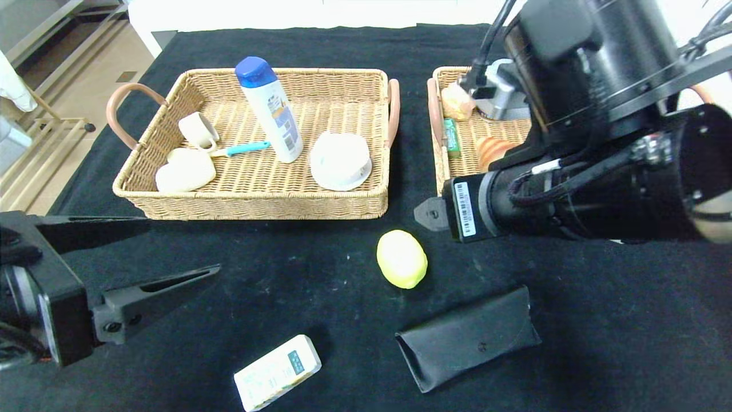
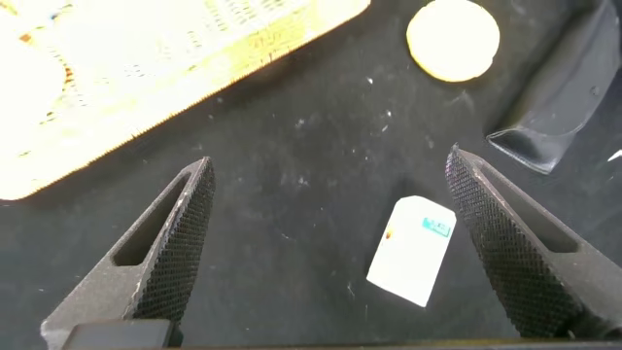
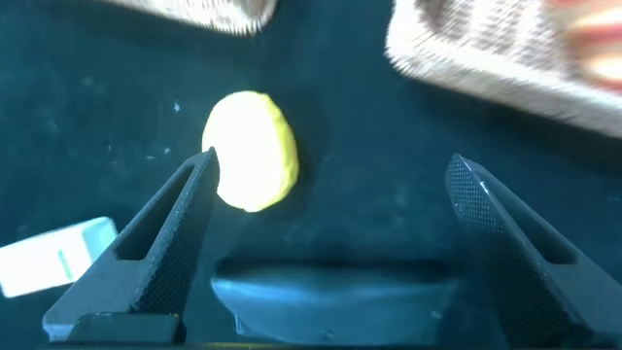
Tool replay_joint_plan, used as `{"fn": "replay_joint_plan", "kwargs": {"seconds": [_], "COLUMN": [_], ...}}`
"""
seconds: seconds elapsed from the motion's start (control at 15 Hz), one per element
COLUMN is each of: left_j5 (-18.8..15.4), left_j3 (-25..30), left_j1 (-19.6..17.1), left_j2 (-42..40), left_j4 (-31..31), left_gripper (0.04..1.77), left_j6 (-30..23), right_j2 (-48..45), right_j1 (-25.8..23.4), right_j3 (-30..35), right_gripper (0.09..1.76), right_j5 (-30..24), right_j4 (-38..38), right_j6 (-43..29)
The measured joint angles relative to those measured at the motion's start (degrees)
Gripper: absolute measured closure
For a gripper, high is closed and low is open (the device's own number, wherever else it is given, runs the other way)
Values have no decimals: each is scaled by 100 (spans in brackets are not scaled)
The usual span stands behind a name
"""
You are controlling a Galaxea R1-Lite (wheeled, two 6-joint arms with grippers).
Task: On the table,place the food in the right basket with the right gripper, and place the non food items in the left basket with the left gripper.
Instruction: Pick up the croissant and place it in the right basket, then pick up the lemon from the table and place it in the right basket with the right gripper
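Note:
The pale yellow lemon [image 1: 401, 258] lies on the black table in front of the baskets. The black glasses case [image 1: 469, 337] lies nearer, to the right. The white carton with a green label [image 1: 277, 372] lies at the front. The white shampoo bottle with a blue cap [image 1: 269, 109] stands in the left basket [image 1: 257, 203]. The croissant [image 1: 493, 150] lies in the right basket [image 1: 441, 166]. My right gripper [image 3: 332, 160] is open and empty above the table, with the lemon [image 3: 251, 151] by one finger. My left gripper [image 2: 330, 160] is open and empty above the carton [image 2: 413, 248].
The left basket also holds a small cup [image 1: 197, 130], a pale bowl [image 1: 186, 170], a teal-handled spoon [image 1: 240, 150] and an upturned white bowl [image 1: 340, 160]. The right basket also holds a bread piece [image 1: 456, 102] and a green pack [image 1: 452, 137]. My right arm [image 1: 572, 194] hides much of it.

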State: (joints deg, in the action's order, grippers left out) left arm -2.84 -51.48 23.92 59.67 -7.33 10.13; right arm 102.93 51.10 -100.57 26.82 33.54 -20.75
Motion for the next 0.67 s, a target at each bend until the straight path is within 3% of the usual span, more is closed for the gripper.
{"fn": "replay_joint_plan", "kwargs": {"seconds": [0.27,0.67], "left_j5": [6,6], "left_j3": [-30,-45], "left_j1": [-5,-13], "left_j2": [-157,-265], "left_j4": [-6,17], "left_gripper": [9,9], "left_j6": [10,10], "right_j2": [547,992], "right_j1": [178,514], "right_j3": [-150,-271], "right_gripper": [15,15], "right_j5": [443,630], "right_j4": [-188,-352], "right_j6": [-516,-560]}}
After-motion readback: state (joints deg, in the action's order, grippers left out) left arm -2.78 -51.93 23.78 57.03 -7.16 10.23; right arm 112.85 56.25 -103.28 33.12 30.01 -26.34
